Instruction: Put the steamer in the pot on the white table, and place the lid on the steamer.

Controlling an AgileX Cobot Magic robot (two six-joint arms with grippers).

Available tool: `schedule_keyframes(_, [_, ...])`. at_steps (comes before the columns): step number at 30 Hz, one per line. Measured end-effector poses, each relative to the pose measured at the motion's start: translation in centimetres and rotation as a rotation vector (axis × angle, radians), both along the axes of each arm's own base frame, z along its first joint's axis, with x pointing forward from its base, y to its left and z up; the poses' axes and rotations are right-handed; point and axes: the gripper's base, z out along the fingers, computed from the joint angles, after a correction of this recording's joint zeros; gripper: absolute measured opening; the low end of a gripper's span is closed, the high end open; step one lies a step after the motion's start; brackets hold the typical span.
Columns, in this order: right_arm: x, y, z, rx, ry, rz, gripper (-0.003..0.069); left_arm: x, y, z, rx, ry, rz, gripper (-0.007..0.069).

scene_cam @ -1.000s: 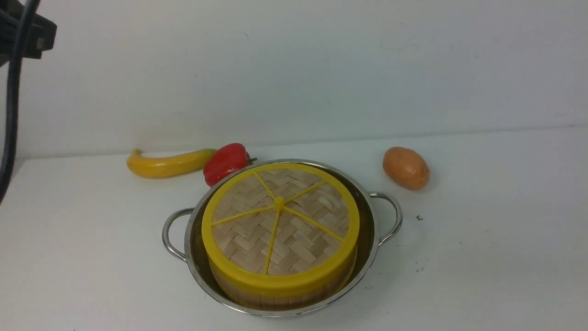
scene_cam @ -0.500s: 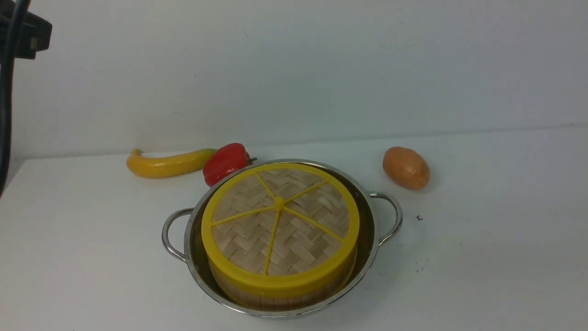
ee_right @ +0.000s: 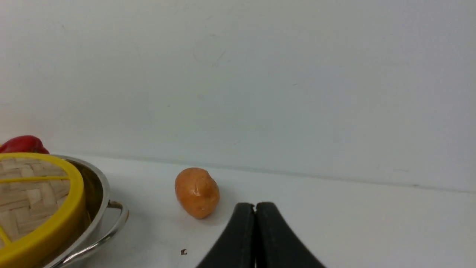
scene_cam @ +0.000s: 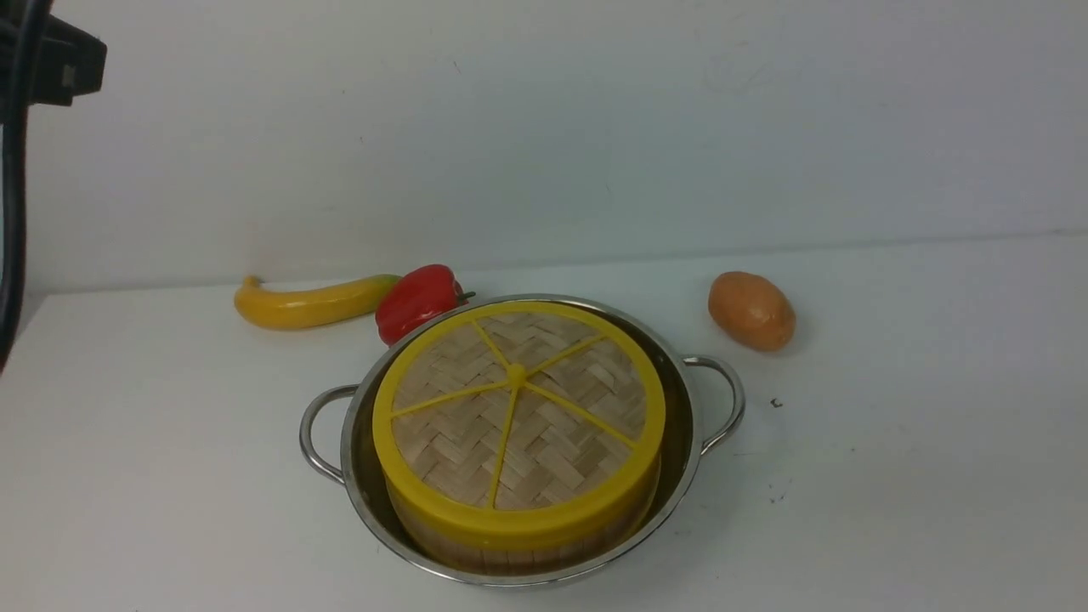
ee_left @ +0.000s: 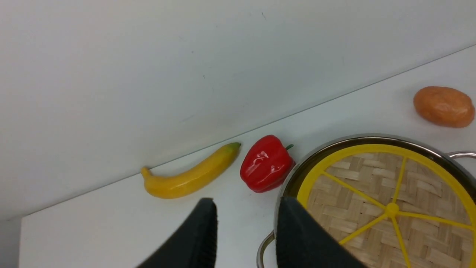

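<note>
Left gripper point(ee_left: 245, 230): lower centre of the left wrist view, two black fingers parted with a clear gap, nothing between them, raised over bare desk beside the pot's rim. Right gripper point(ee_right: 255, 238): lower centre of the right wrist view, fingers pressed together, holding nothing, hanging over bare desk. Only the left gripper shows in the front view; a dark gripper part and cable occupy its upper left corner. Lid point(scene_cam: 518, 416): woven bamboo disc with yellow rim, five spokes and centre knob, lower centre of the front view, lying flat and seated on the steamer. Steamer point(scene_cam: 510, 551): only a strip of its slatted wall shows under the lid; contents hidden. Pot point(scene_cam: 687, 399): shiny steel, two loop handles, steamer inside it with a gap around. White desk point(scene_cam: 918, 476): carries the pot and bears a few dark specks. Extras: banana point(scene_cam: 310, 303) and red bell pepper point(scene_cam: 418, 301) behind the pot towards the left, the pepper just beside its rim; potato point(scene_cam: 751, 310) right of centre, apart from the pot. Judgement: both placements look done; step in hand is clearing away. Next move likely calls only for parking the arms without brushing a pot handle.
</note>
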Motion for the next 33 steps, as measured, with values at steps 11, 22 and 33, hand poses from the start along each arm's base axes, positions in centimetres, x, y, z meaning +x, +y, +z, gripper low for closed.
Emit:
schedule_keyframes(11, [-2.4, -1.8, -4.7, 0.093, -0.002, -0.236, -0.0006, -0.1, -0.4, 0.0, -0.051, 0.01, -0.028, 0.0221])
schedule_keyframes(22, [-3.1, -2.2, -6.5, 0.129, 0.061, -0.308, 0.0002, -0.1, -0.6, 0.0, -0.067, 0.013, -0.037, 0.0221])
schedule_keyframes(33, [-3.3, -2.4, -7.2, 0.13, 0.128, -0.335, 0.0013, -0.1, -1.2, 0.2, -0.142, 0.017, -0.08, 0.0228])
